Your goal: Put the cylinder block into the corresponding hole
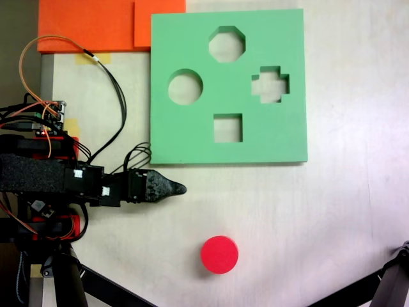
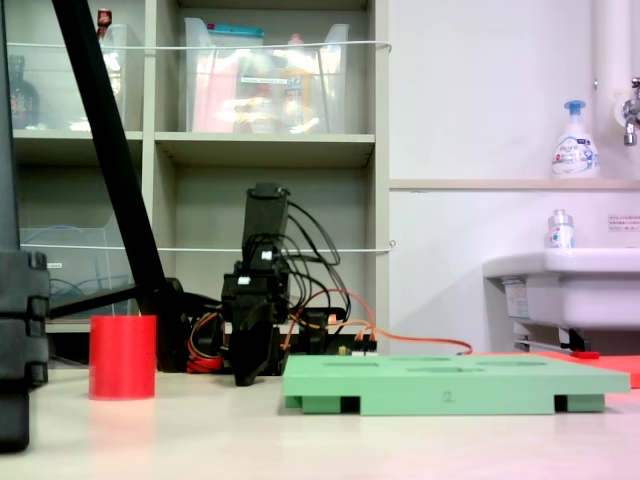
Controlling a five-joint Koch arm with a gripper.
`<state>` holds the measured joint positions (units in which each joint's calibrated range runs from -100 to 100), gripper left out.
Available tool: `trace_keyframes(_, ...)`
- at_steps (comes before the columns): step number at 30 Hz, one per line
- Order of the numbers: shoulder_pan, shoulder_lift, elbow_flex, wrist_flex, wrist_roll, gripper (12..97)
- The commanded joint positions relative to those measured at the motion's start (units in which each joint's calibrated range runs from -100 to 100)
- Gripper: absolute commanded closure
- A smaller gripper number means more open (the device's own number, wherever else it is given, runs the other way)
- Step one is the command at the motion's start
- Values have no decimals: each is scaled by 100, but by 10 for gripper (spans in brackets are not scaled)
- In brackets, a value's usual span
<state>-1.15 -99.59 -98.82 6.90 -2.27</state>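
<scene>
The red cylinder block point(image 1: 219, 254) stands upright on the pale table, on its own in front of the green foam board point(image 1: 192, 137). In a fixed view the block point(image 2: 122, 357) is at the left and the board point(image 2: 440, 385) lies flat at the right. The circular hole point(image 1: 185, 87) is on the board's left side and holds nothing. My gripper point(image 1: 181, 189) stretches out from the left, its black jaws part open with nothing in them. It hangs just below the board's lower left corner, up and left of the block. Seen from the table's level, the gripper point(image 2: 248, 375) points down between block and board.
The board also has an octagonal cut-out point(image 1: 227, 44), a cross cut-out point(image 1: 270, 84) and a square cut-out point(image 1: 228, 128). Orange foam sheets point(image 1: 96, 25) lie at the top left. Black stand legs point(image 1: 102, 281) cross the lower corners. Loose wires point(image 1: 118, 89) loop beside the arm.
</scene>
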Motion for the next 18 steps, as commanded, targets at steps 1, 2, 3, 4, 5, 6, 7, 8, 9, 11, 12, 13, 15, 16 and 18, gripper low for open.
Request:
trace_keyframes(1, 5, -41, -118, -531, -54, 580)
trace_keyframes(2, 49, -41, -118, -522, -54, 580)
trace_keyframes(3, 103, -41, -118, -522, -54, 580)
trace_keyframes(4, 107, -41, -118, -522, -54, 580)
trace_keyframes(5, 103, -41, -118, -522, -54, 580)
trace_keyframes(6, 103, -41, -118, -522, -54, 577)
trace_keyframes(7, 88, -41, -118, -531, -49, 577)
trace_keyframes(8, 78, -41, -118, -522, -49, 570)
trace_keyframes(9, 44, -41, -118, -522, -49, 563)
trace_keyframes(11, -10, -41, -118, -127, 15, 562)
trace_keyframes(12, -15, -41, -118, 239, 215, 563)
trace_keyframes(13, -15, -41, -118, 730, 508, 563)
trace_keyframes(15, -39, -41, -118, 2011, 1197, 583)
trace_keyframes(16, -73, -41, -118, 2492, 1431, 587)
trace_keyframes(18, -112, -41, -118, 3320, 1949, 587)
